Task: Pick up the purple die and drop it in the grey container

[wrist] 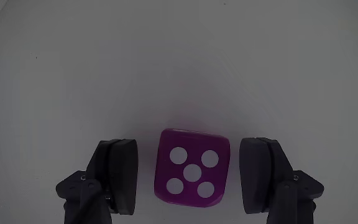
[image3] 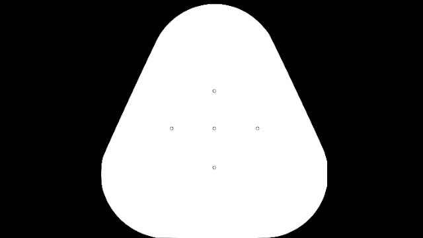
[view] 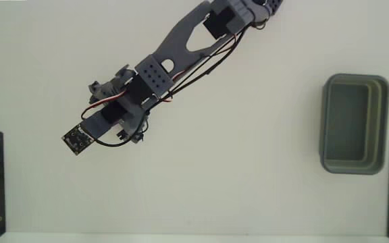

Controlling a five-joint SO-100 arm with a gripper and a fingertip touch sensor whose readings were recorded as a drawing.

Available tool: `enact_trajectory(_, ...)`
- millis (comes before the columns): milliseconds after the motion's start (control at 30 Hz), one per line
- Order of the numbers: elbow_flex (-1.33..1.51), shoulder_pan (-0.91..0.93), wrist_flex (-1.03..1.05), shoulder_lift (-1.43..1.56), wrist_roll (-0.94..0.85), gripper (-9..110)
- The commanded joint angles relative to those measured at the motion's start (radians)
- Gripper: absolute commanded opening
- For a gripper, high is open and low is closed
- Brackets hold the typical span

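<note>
As seen in the wrist view, the small magenta-purple plastic die [wrist: 192, 168], five pips up, sat on the white table [wrist: 179, 62] squarely between the dark two-finger gripper [wrist: 192, 180], whose jaws stood open, clear gaps either side. Closing appeared sufficient; no sideways correction judged necessary.

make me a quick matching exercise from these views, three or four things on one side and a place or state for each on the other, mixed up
Things:
1. purple die
2. grey container
3. hand
4. circuit board

Places or states:
A. empty, at the right edge of the fixed view
B. open, one finger on each side of the die
C. five white pips facing the wrist camera
D. black square at the arm's tip in the fixed view

Pairs: 1-C, 2-A, 3-B, 4-D
</note>
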Motion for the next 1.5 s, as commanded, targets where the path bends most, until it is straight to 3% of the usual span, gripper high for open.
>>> enact_trajectory(0, 0.001, 0.02, -0.006, 0.055, 0.005, 99)
enact_trajectory(1467, 0.001, 0.02, -0.006, 0.055, 0.005, 88)
